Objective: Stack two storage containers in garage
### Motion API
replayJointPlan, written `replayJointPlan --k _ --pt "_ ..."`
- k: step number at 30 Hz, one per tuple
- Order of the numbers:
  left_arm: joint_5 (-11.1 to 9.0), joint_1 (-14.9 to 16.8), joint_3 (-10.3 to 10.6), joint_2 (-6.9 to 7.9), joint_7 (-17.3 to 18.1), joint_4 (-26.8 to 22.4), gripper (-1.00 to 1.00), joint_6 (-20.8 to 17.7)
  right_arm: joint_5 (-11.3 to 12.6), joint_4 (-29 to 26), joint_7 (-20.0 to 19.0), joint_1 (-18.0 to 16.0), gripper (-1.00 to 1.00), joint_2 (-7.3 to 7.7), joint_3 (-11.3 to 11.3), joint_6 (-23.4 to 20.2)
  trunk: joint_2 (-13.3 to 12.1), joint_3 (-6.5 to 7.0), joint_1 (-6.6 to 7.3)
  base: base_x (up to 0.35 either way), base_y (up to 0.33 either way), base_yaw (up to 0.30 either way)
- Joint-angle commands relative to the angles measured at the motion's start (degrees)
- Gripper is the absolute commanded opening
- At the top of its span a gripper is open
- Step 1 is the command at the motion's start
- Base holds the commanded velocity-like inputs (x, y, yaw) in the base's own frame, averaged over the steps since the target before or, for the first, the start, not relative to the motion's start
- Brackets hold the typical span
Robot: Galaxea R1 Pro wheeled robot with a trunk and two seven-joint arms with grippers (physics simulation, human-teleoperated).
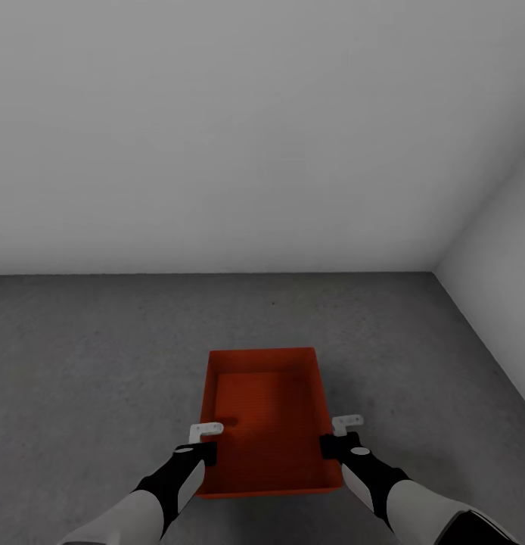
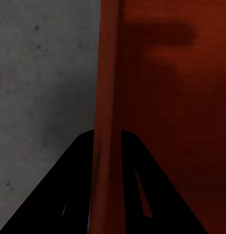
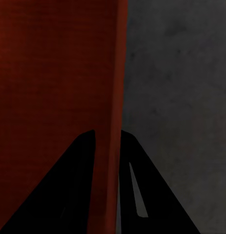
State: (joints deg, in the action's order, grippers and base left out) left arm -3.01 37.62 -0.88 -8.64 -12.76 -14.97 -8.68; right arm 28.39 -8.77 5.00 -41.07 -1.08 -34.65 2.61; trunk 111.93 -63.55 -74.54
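I have one orange-red storage container (image 1: 267,416) carried between my two arms, level and open side up, over the dark grey concrete floor (image 1: 96,356) of the garage. My left gripper (image 1: 204,439) straddles the container's left wall near the corner closest to me. In the left wrist view the two dark fingers (image 2: 69,195) sit on either side of that thin wall (image 2: 107,146), one over the floor and one over the tray's inside, closed in against it. My right gripper (image 1: 340,433) does the same on the opposite wall: in the right wrist view its fingers (image 3: 73,190) pinch the rim (image 3: 115,146), tray bottom to one side and concrete (image 3: 181,97) to the other. So both are narrowed onto the container's side walls, holding it between them.

Ahead of the grippers, past the far edge of the tray, the floor runs to a plain pale grey wall (image 1: 217,136). A second pale wall (image 1: 497,272) meets it at a corner off beyond my right gripper. I cannot tell whether the tray touches the floor.
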Motion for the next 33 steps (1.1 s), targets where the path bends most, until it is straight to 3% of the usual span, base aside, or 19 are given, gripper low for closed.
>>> replayJointPlan --k 1,6,15,26,33 --pt "0.73 -0.01 0.61 0.03 -0.49 -0.32 -1.00 -0.37 0.79 0.85 0.54 -0.06 -1.00 0.11 0.64 0.29 0.03 -0.04 0.00 0.000 0.000 0.000" --pt "0.76 -0.01 0.61 0.03 -0.51 -0.32 -1.00 -0.37 0.79 0.85 0.54 -0.06 -1.00 0.11 0.64 0.29 0.03 -0.04 0.00 0.000 0.000 0.000" --pt "0.78 -0.01 0.61 0.03 -0.51 -0.32 -1.00 -0.37 0.79 0.85 0.54 -0.06 -1.00 0.11 0.64 0.29 3.64 -1.65 -1.97 0.000 0.000 0.000" --pt "0.77 -0.01 0.61 0.03 -0.51 -0.32 -1.00 -0.37 0.79 0.85 0.54 -0.06 -1.00 0.11 0.64 0.29 3.64 -1.65 -1.97 0.000 0.000 0.000" --pt "0.74 -0.01 0.61 0.03 -0.51 -0.32 -1.00 -0.37 0.79 0.86 0.54 -0.06 -1.00 0.11 0.64 0.29 6.45 -2.91 -3.51 0.000 0.000 0.000"
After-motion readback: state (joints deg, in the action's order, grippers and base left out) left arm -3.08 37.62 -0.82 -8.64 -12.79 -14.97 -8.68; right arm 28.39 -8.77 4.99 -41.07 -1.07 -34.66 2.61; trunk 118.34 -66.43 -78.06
